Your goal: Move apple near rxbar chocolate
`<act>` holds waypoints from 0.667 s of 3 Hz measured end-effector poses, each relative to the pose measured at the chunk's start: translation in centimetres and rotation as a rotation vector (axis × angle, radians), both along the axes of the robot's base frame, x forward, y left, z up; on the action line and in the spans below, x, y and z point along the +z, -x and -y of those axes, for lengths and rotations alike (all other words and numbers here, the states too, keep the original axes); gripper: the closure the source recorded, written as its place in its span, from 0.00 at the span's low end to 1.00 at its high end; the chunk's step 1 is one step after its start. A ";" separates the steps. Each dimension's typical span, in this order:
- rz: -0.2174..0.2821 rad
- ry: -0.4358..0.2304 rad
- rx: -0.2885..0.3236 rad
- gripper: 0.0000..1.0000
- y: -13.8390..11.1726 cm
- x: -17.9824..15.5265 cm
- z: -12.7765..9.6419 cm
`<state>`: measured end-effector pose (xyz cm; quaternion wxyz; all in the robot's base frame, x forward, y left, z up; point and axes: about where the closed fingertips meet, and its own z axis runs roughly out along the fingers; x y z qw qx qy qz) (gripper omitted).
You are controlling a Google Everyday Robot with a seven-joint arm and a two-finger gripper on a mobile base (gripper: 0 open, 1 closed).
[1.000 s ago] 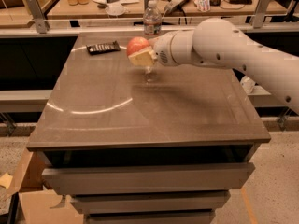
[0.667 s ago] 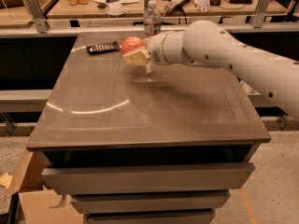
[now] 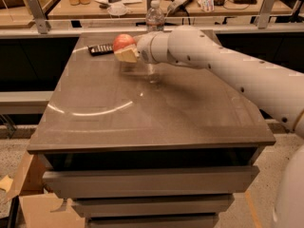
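The apple (image 3: 123, 42) is reddish with a paler patch and is held in my gripper (image 3: 126, 50), above the back left part of the brown table (image 3: 142, 113). The gripper is shut on the apple, one pale finger (image 3: 126, 55) showing below it. The rxbar chocolate (image 3: 100, 49) is a flat dark bar lying on the table just left of the apple, its right end hidden behind the apple. My white arm reaches in from the right.
A clear plastic water bottle (image 3: 154, 17) stands at the table's back edge, behind the arm. Behind the table is a workbench (image 3: 142, 6) with cluttered items. Cardboard boxes (image 3: 28, 203) sit on the floor at the lower left.
The gripper has carried the apple to the left and slightly back, closer to the rxbar chocolate. The bar and the bottle have not moved.
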<state>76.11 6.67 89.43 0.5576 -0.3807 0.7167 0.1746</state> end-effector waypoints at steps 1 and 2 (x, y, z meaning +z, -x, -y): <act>0.023 -0.031 0.009 0.99 -1.9 -0.9 -1.9; 0.032 -0.052 0.020 0.78 -2.7 -1.4 -3.2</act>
